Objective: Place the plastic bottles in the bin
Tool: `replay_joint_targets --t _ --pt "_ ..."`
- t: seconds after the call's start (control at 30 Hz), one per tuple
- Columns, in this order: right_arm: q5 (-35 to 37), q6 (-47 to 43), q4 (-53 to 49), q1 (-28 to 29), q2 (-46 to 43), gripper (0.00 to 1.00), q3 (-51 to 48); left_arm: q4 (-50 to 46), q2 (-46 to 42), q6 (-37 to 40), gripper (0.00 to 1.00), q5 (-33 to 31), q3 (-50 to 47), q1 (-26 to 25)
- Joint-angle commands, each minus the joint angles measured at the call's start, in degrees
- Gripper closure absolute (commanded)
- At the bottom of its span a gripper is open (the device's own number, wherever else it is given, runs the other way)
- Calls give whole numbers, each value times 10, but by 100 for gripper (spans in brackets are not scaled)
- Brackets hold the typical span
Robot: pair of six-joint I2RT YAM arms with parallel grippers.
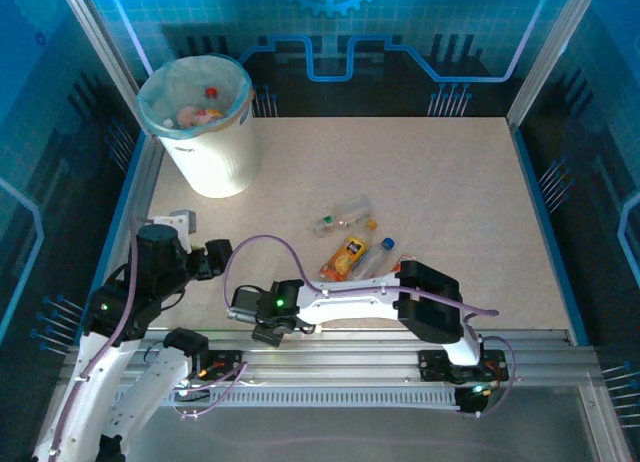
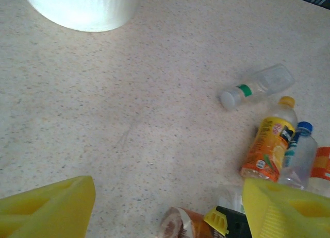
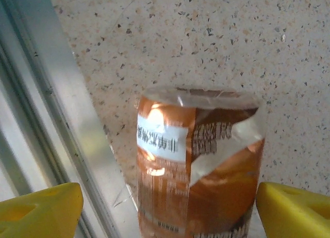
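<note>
Left tool [image 2: 167, 197]: spread wide. Its yellow fingers [image 2: 46, 209] stand far apart, and it grips nothing.
Right tool [image 3: 167, 197]: spread, with the brown-labelled bottle [image 3: 196, 160] between its fingers. The right finger is just beside the bottle's wall and the left finger stands apart from it. I cannot tell whether either pad touches.
Brown-labelled bottle: clear and crumpled, with a torn label that has a white printed patch. It sits on the worktop directly in front of the right tool. It is also close in front of the left tool, toward that tool's right finger.
Rail [image 3: 56, 119]: a metal strip running along the right tool's left side, just beside the bottle.
Bin [image 2: 82, 9]: ahead of the left tool and off to its left, well apart. It is white and round with a pale bag liner.
Bottles in the bin [image 1: 200, 110]: several lie inside the liner, one with a red cap.
Green-banded clear bottle [image 2: 255, 88]: lies on its side, ahead and to the right of the left tool.
Orange-labelled bottle [image 2: 269, 148]: has a yellow cap and lies just ahead of the left tool's right finger.
Blue-capped bottle [image 2: 298, 155]: lies against the orange-labelled bottle, on the side away from the left tool's middle.
</note>
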Motion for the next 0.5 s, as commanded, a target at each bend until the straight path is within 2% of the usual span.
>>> replay_joint_targets --t 0.0,0.17,0.23,0.37,0.47 --pt "10 -1 -12 -10 29 16 16 1 -11 2 24 -16 27 -4" --pt "-7 -6 -1 -21 31 32 17 7 -12 11 23 -25 29 -4" --pt "-16 -8 5 -25 26 34 14 12 -11 15 23 -27 28 -4" --pt "-36 -10 6 -34 29 31 16 24 -9 21 23 -34 28 -4" --pt "-52 -8 10 -40 22 40 14 31 -9 27 23 -39 34 -4"
